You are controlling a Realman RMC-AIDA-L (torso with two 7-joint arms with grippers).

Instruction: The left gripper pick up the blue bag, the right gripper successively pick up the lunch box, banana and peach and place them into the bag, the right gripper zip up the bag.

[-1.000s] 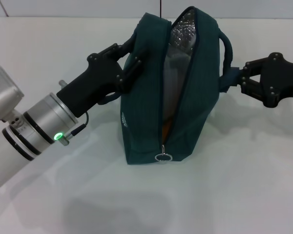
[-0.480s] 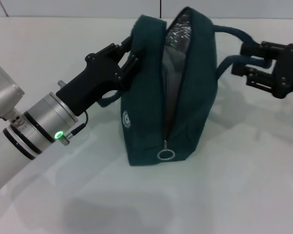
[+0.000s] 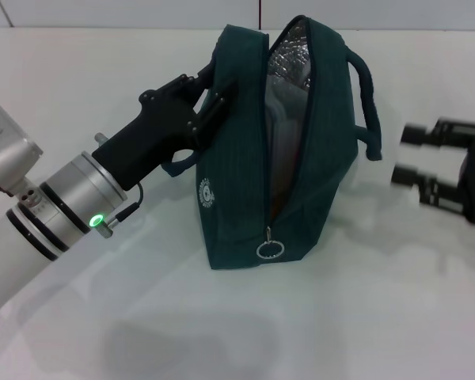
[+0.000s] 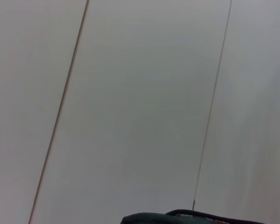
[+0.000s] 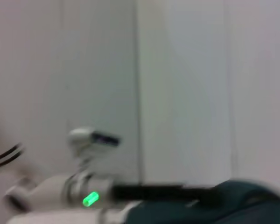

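Note:
The blue bag (image 3: 317,158) stands upright mid-table, its zipper open along the top and down to the ring pull (image 3: 268,250), with silver foil lining (image 3: 289,55) showing. My left gripper (image 3: 212,96) is part open on the bag's upper left side at its handle. My right gripper (image 3: 408,154) is open and empty, to the right of the bag and apart from the loose right handle (image 3: 368,103). The bag's edge shows in the left wrist view (image 4: 191,217) and the right wrist view (image 5: 233,205). The lunch box, banana and peach are hidden.
The white table (image 3: 222,332) lies all around the bag. A wall with a dark seam (image 3: 260,12) stands behind the bag. My left arm's silver wrist with its green light (image 3: 96,220) slants in from the lower left and also shows in the right wrist view (image 5: 90,199).
My right gripper let go of the bag's right handle, opened, and moved right and toward me. The handle fell back against the bag. My left gripper kept its hold.

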